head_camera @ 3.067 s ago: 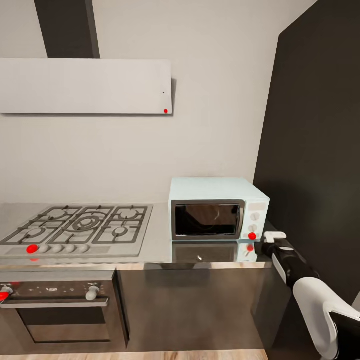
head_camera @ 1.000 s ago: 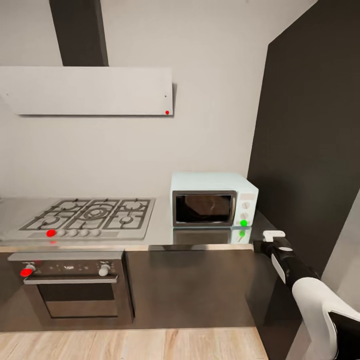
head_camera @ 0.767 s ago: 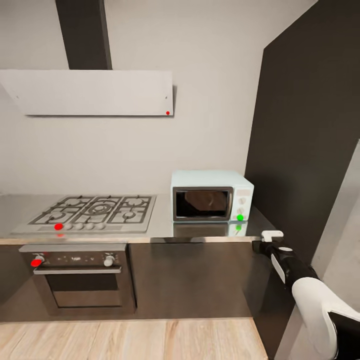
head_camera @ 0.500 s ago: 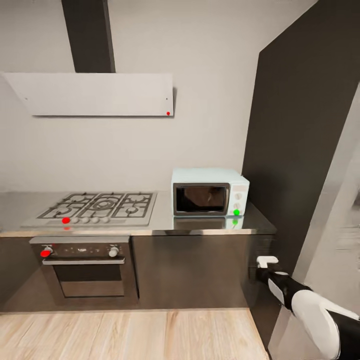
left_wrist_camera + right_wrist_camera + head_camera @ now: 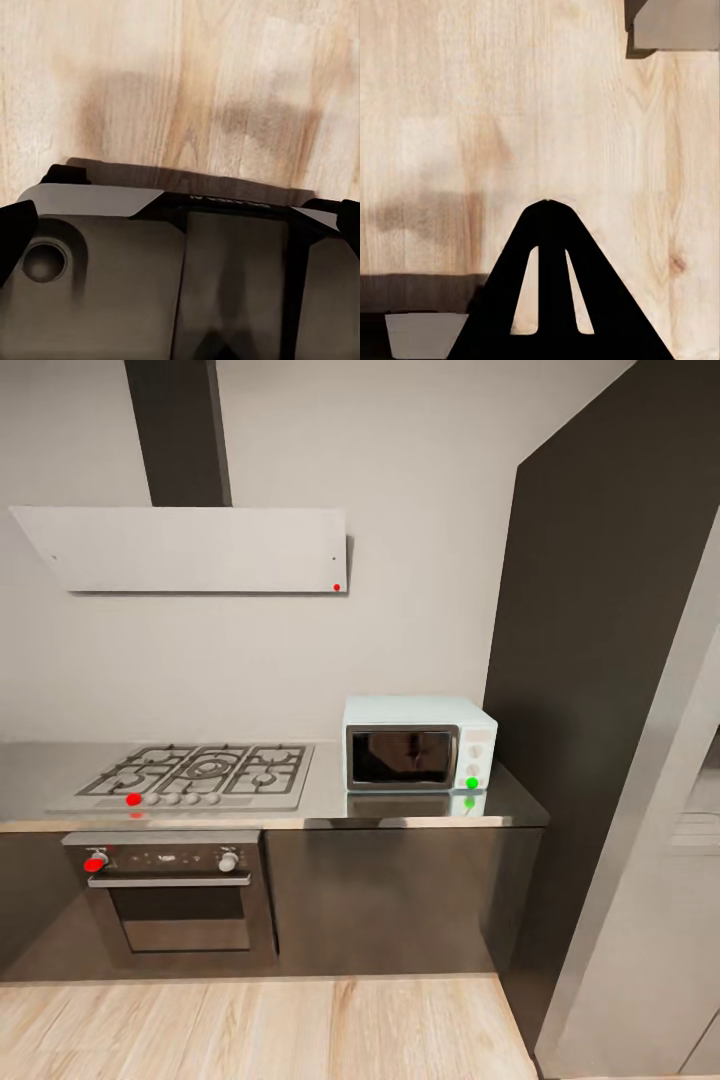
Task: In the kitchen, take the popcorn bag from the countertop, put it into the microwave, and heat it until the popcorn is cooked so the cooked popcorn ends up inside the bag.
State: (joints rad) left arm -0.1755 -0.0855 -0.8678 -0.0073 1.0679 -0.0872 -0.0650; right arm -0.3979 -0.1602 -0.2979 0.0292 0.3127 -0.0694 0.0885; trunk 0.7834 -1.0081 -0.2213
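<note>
The pale mint-blue microwave (image 5: 420,745) stands at the right end of the grey steel countertop (image 5: 320,807), its dark glass door closed and a green dot (image 5: 471,783) lit on its knob panel. The popcorn bag and popcorn are hidden; nothing can be made out behind the dark glass. In the right wrist view my right gripper (image 5: 546,206) points down at the pale wood floor (image 5: 510,112), its black fingers meeting at the tip, shut and empty. In the left wrist view my left gripper (image 5: 180,229) hangs over my dark base (image 5: 150,285), black fingers (image 5: 15,232) apart at the frame's edges, holding nothing.
A gas hob (image 5: 195,772) with a red dot lies left of the microwave, with a black oven (image 5: 170,895) under it and a white slanted hood (image 5: 190,548) above. A tall dark cabinet (image 5: 600,660) rises at the right. Wood floor (image 5: 250,1025) stretches before the cabinets.
The view has drawn back from the counter, so the kitchen looks smaller. The microwave's dot turned from red to green. My right arm sank out of the head view.
</note>
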